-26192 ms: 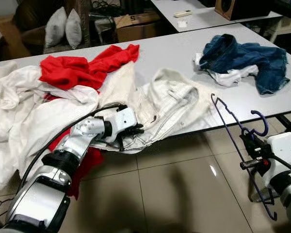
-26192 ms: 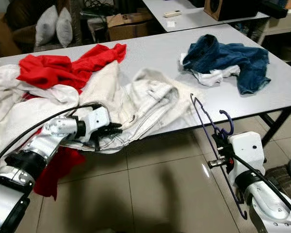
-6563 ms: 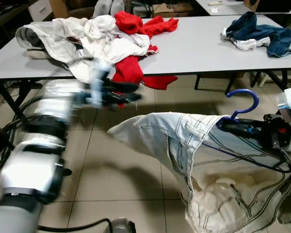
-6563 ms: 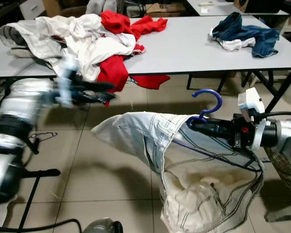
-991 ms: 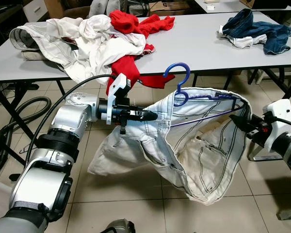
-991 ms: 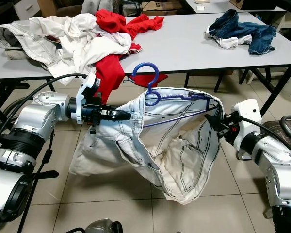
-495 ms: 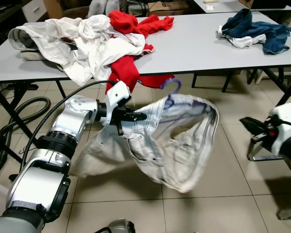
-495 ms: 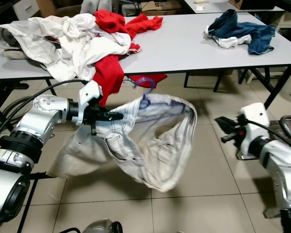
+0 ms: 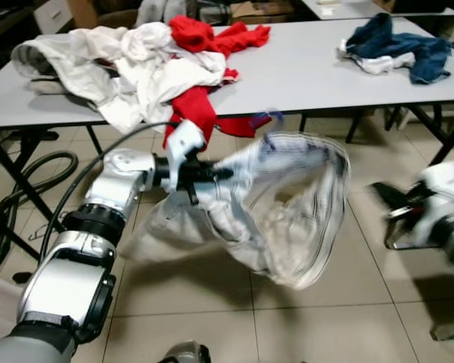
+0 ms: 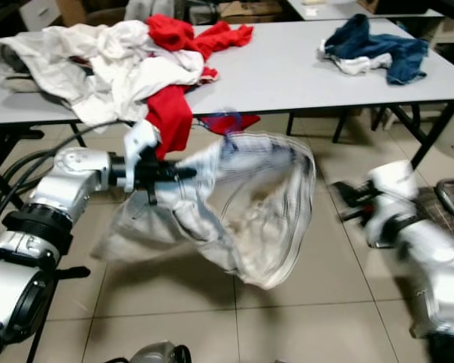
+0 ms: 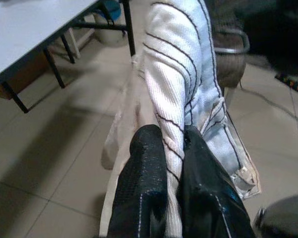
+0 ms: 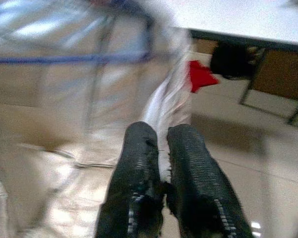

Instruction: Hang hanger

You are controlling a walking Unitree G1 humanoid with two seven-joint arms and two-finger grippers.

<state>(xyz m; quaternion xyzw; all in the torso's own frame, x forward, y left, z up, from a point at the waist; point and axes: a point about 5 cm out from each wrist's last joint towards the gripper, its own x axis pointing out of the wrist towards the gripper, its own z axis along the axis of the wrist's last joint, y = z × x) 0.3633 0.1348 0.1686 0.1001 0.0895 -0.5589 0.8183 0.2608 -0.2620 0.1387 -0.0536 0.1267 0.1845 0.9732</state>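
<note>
Tiled floor before the table (image 9: 303,72), left pincer (image 11: 171,148) pinching pale jeans (image 9: 287,204), blurred blue hanger (image 9: 265,119) just beyond.

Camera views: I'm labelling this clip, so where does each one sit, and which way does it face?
Left eye view: on the head, looking forward and down at the table and floor. The left claw holds pale jeans; the right arm shows at the right.
Right eye view: beside it, same scene.
Left wrist view: looks along the left claw, which is clamped on the jeans.
Right wrist view: looks along the right claw toward the blurred jeans and blue hanger.
Shared: all four show the jeans.
</note>
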